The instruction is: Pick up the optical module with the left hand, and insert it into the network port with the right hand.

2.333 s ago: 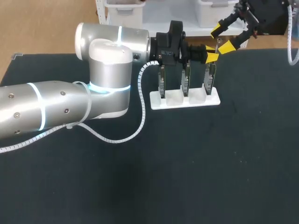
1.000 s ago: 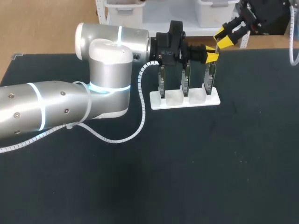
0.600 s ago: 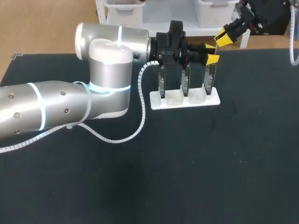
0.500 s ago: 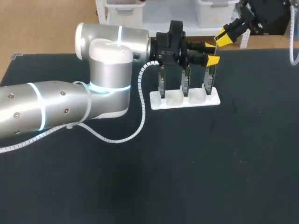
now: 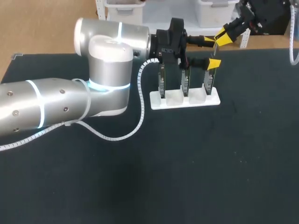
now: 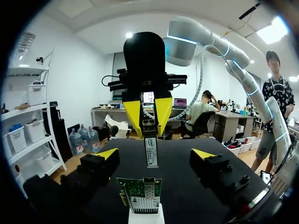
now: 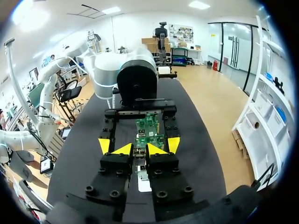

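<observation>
Yellow-tipped, my right pincer (image 7: pixel 140 150) pinches the optical module (image 6: pixel 150 151) upright above the network card (image 6: pixel 140 195), at one o'clock on the desk (image 5: pixel 187 177), lined up, I judge, for insertion; my left pincer (image 6: pixel 155 155) stands spread, clear of it.

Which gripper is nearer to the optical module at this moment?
Right. The right gripper is shut on one end of the optical module. The left gripper is open: the module lies ahead, between its spread fingers, and neither finger touches it.
</observation>
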Robot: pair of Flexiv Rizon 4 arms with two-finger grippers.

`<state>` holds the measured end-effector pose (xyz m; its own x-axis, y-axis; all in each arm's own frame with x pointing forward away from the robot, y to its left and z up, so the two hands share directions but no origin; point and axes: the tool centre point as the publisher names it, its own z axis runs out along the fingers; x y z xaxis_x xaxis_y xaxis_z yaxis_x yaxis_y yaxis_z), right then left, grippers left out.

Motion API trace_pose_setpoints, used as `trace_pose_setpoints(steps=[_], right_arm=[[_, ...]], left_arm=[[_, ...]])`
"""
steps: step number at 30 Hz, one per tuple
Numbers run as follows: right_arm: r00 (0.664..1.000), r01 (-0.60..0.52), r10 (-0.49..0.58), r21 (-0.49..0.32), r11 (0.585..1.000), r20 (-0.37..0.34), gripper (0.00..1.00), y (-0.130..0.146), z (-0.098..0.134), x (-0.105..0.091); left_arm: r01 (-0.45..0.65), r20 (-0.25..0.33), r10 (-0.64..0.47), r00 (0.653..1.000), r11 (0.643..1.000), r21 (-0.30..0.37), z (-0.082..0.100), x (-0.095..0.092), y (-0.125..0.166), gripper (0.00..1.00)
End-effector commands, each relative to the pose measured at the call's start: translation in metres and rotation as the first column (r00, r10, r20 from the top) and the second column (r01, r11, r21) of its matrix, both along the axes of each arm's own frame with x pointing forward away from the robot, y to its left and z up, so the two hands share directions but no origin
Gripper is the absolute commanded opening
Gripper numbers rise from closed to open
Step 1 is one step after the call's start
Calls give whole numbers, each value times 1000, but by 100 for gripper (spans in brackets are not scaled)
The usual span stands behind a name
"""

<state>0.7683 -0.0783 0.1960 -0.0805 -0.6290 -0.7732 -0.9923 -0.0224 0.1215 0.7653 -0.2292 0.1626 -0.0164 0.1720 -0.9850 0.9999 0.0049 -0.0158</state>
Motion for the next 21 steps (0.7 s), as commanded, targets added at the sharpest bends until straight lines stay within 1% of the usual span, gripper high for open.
trace_pose_setpoints(steps=[1, 6, 12, 14, 16, 21], right_arm=[[1000, 1, -1, 0, 1000, -2, 0, 0, -1, 0], [1000, -1, 1, -2, 1000, -4, 0, 0, -1, 0], [1000, -2, 2, -1, 1000, -4, 0, 0, -2, 1], [1000, -2, 2, -1, 1000, -5, 0, 0, -2, 1], [1000, -3, 3, -3, 1000, -6, 0, 0, -2, 1], [1000, -5, 5, -6, 1000, -10, 0, 0, -2, 1]], left_arm=[[-9, 0, 9, 1000, 1000, 13, 4, -3, 2, 100], [-13, 4, 13, 1000, 999, 48, 8, -6, 6, 100], [-17, 22, 15, 1000, 994, 106, 14, -8, 12, 100], [-21, 29, 17, 999, 991, 135, 17, -8, 15, 100], [-23, 39, 18, 999, 989, 147, 18, -8, 18, 100], [-19, 34, 13, 999, 982, 188, 18, -8, 23, 100]])
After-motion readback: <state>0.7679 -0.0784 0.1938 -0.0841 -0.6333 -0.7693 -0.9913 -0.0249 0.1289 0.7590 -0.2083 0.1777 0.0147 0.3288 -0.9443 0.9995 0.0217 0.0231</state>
